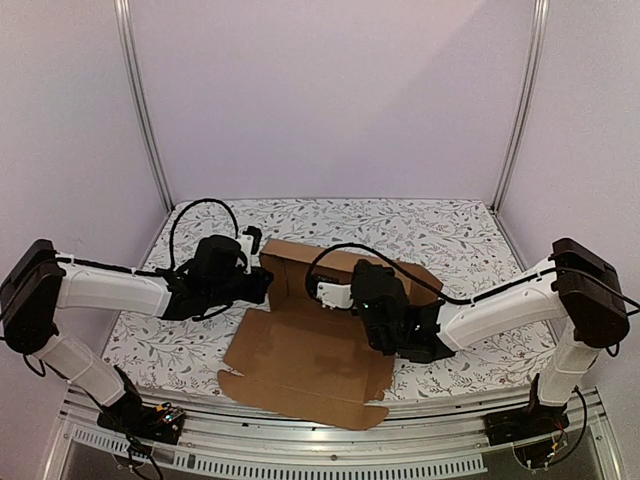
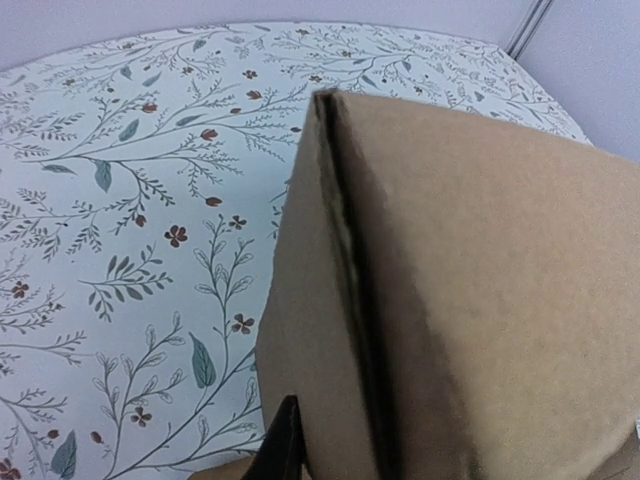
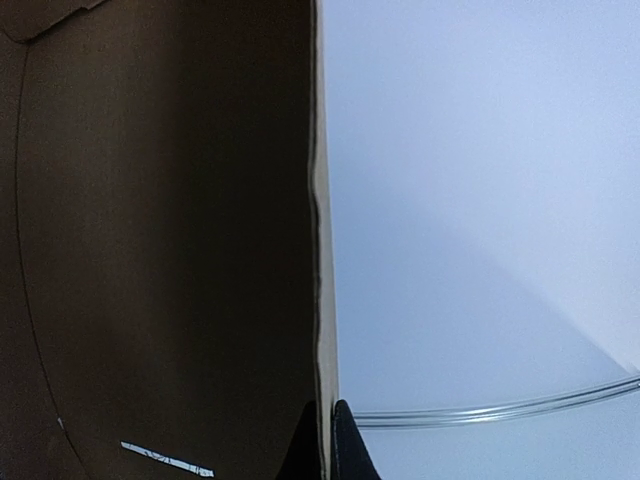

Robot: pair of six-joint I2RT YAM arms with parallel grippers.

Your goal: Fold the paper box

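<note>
From the top external view, the paper box (image 1: 310,360), a plain brown die-cut cardboard sheet with flaps and crease lines, is seen in the middle of the table (image 1: 450,235), which is covered by a white cloth printed with leafy sprigs. The sheet's near part lies flat and reaches the table's near edge, while its far part is raised into low walls. The left gripper (image 1: 265,283) is placed at the left end of the raised rear wall. The right gripper (image 1: 352,298) is set over the middle of the box, just in front of that wall. Lilac walls (image 1: 330,100) and silver metal posts (image 1: 145,110) are seen behind the table.

In the left wrist view, a folded, upright cardboard wall fills the right half of the frame, with the printed cloth beyond it. One dark finger (image 2: 283,450) is seen against the wall's left face. The other finger is hidden by the cardboard, so it cannot be told how far this gripper is closed or whether the wall is gripped.

In the right wrist view, a shadowed cardboard panel is shown edge-on against the lilac wall. Its thin edge is pinched between the two dark fingertips (image 3: 345,452), which are closed tight on it.
</note>
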